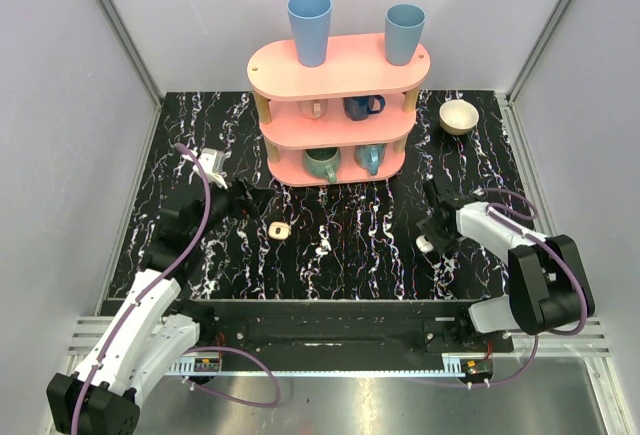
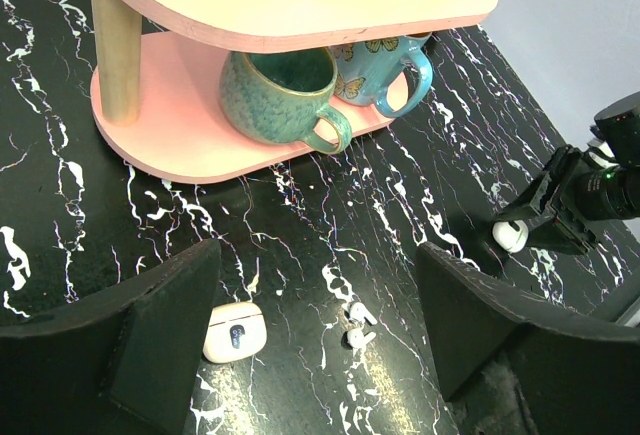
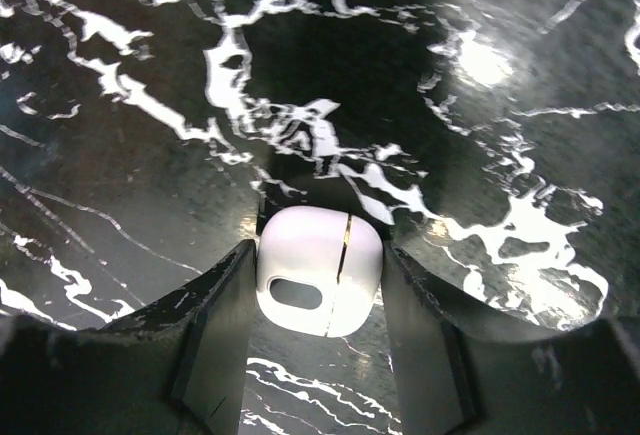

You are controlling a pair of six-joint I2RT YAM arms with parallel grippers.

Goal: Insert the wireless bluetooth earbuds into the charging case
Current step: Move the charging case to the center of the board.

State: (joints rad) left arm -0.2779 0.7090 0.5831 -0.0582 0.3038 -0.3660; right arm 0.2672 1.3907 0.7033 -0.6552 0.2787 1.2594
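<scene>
Lying on the black marbled table, the two earbuds sit close together, one just beside the other, small and white with short stems. From the left wrist view they fall in the wide gap of the left gripper, whose jaws stand far apart and grip nothing; the pair is nearer the finger on the right of that view. A beige case rests on the table in the same gap, near the other finger and a little apart from the earbuds.

Over on the other side, well away from the earbuds, the right gripper is clamped on a white case, one finger pressed to each flank. The case shows an oval opening and a thin seam down its face. It is held low over the table; whether it touches the surface I cannot tell.

At the back stands a pink shelf with mugs on its tiers and two blue cups on top, and a bowl beside it
</scene>
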